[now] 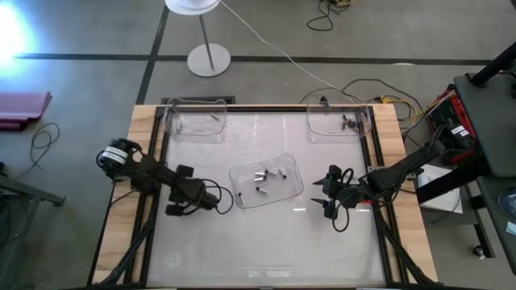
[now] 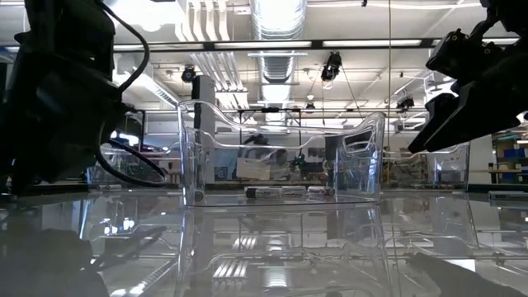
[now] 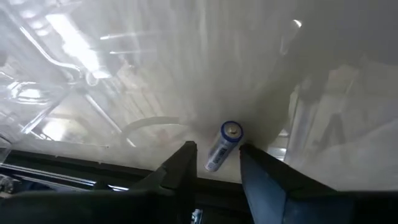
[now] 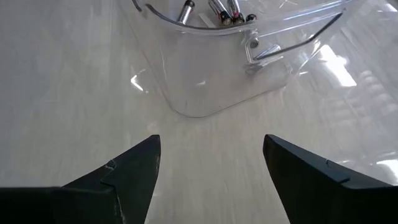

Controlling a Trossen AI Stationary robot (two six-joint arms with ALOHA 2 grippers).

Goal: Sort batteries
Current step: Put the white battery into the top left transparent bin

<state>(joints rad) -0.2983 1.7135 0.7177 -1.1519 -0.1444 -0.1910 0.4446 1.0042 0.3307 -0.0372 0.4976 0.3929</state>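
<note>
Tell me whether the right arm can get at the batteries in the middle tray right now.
Probably yes: the right gripper is open and empty beside the middle tray, whose open top leaves its batteries exposed.

Floor (image 1: 89, 76): grey, crossed by dark seam lines, with a white lamp stand (image 1: 208, 58) on a round base at 12 o'clock from the table and a white cord (image 1: 274, 50) trailing toward 1 o'clock. A pink mat (image 1: 22, 109) lies at 10 o'clock; tangled cables (image 1: 387, 101) lie at 2 o'clock. Ceiling in the low view carries silver ductwork (image 2: 276, 25) and strip lights (image 2: 363, 43).
</note>
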